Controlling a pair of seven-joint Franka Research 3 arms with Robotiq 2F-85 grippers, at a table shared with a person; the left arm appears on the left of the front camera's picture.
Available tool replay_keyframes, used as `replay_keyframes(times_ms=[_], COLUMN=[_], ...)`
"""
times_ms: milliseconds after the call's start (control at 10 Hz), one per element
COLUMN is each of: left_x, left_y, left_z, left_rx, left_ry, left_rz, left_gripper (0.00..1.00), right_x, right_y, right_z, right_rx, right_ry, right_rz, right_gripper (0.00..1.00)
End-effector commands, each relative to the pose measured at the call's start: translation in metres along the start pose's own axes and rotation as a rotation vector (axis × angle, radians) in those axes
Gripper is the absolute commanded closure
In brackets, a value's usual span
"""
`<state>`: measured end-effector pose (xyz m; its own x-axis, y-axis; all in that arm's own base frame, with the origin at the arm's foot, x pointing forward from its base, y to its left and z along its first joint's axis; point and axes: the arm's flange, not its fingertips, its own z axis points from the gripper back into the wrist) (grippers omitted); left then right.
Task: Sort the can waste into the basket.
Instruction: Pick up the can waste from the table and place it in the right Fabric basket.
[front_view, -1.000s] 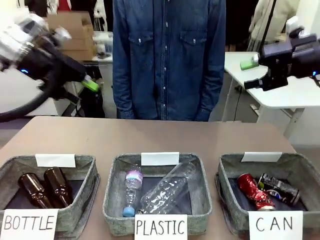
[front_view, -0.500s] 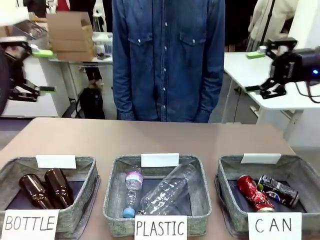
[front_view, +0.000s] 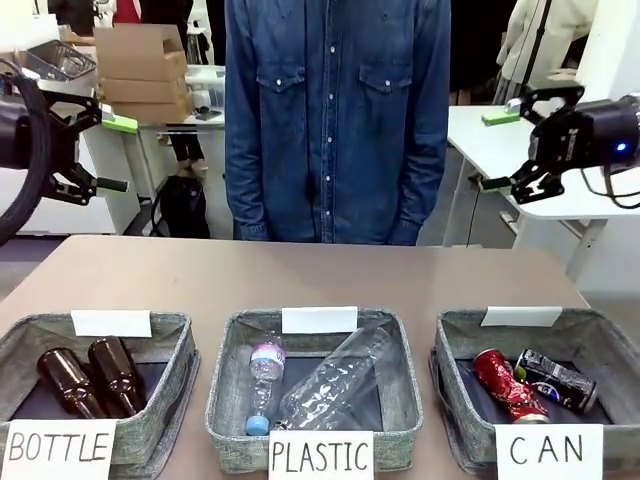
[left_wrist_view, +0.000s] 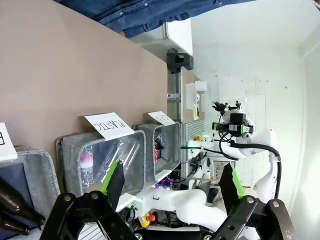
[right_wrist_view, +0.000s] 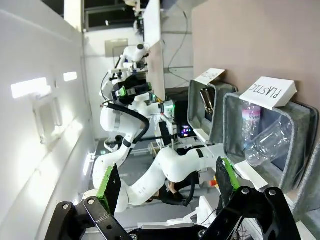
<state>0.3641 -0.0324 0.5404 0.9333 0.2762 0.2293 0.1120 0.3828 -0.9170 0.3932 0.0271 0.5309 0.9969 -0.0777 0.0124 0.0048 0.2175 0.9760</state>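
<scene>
The red dented can (front_view: 508, 384) and the dark can with white markings (front_view: 558, 380) lie side by side on the dark floor of the grey basket (front_view: 455, 345) signed "CAN" at the front right. My left gripper (front_view: 112, 153) hangs open and empty, high above the table's left side. My right gripper (front_view: 497, 150) is open and empty, high at the right. The left wrist view has my open left gripper (left_wrist_view: 171, 182) and, far off, the CAN basket (left_wrist_view: 165, 142). The right wrist view has my open right gripper (right_wrist_view: 166, 184).
A basket signed "PLASTIC" (front_view: 225, 400) with clear bottles stands front centre, and one signed "BOTTLE" (front_view: 175, 370) with brown bottles front left. A person in a denim shirt (front_view: 335, 120) stands at the far edge. The brown tabletop (front_view: 320, 275) lies bare behind the baskets.
The left arm swung back to the left and its gripper rolled, fingers now spread vertically. The right gripper also rolled. The cans stayed put in the basket.
</scene>
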Motion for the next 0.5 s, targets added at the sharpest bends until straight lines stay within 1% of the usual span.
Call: replay_keyframes(times_ms=[0,400], left_x=[0.0005,0.0005], left_y=[-0.0011,-0.0011], left_z=[0.0062,0.0062], left_rx=[-0.004,-0.004], left_ry=[0.008,0.008], left_rz=[0.006,0.006], left_gripper=[0.00,0.00], right_x=[-0.0016,-0.0016], right_y=[-0.0013,-0.0013], right_z=[0.0010,0.0010], right_rx=[0.010,0.010], right_ry=[-0.029,-0.029], right_rz=[0.027,0.027], right_gripper=[0.00,0.00])
